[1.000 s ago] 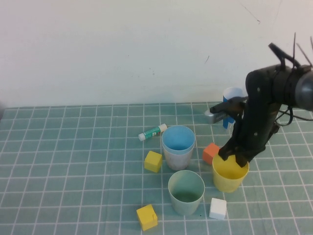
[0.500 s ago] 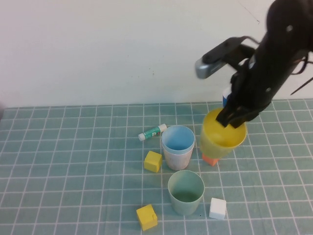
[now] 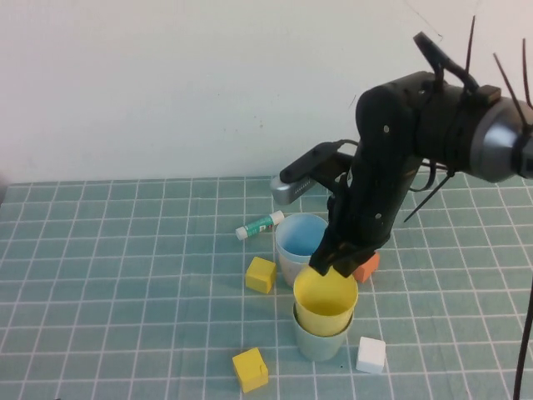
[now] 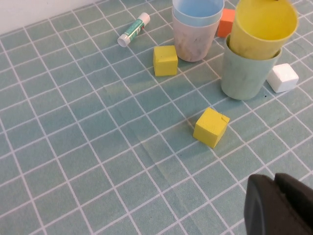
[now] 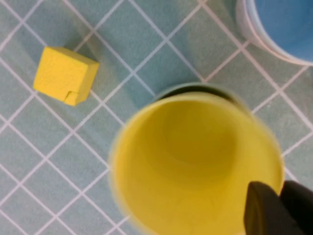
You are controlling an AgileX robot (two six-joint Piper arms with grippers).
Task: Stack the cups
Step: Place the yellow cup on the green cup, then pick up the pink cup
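Moved: yellow cup into green cup | right gripper releasing its rim | left gripper closed

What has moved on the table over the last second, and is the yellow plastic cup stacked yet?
The right gripper lifted the yellow plastic cup from the table's right side, carried it leftward and lowered it into the pale green plastic cup, where it sits tilted, its rim just being released. The light blue cup nested in the pink one, the blocks, the glue stick and the parked, shut left gripper stayed put.
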